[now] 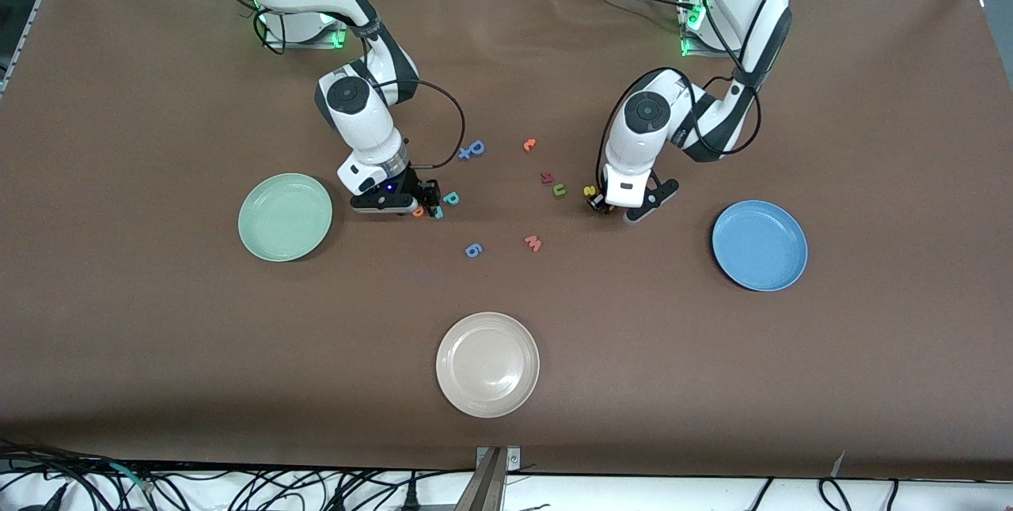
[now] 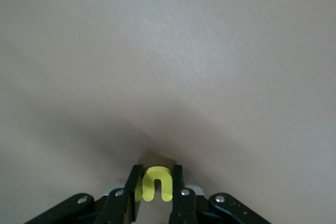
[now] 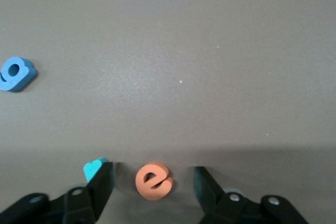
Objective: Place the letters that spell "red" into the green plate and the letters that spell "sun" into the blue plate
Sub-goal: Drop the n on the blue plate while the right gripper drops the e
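Two letters sit at the jaws. Left gripper (image 2: 156, 195), low on the desk (image 1: 158, 337) toward the blue plate (image 1: 760, 245), has its jaws clamped on the yellow arch (image 2: 156, 183), whose legs point back toward the wrist. Right gripper (image 3: 152, 184), beside the green plate (image 1: 285, 217), has jaws apart around the orange e (image 3: 153, 181), lying flat between the fingers and touching neither; the teal r (image 3: 93, 168) lies just outside one finger. Teal d (image 1: 451, 198) is just beside that gripper. Green arch (image 1: 559, 191) and dark pink-red s (image 1: 589, 191) lie by the left gripper
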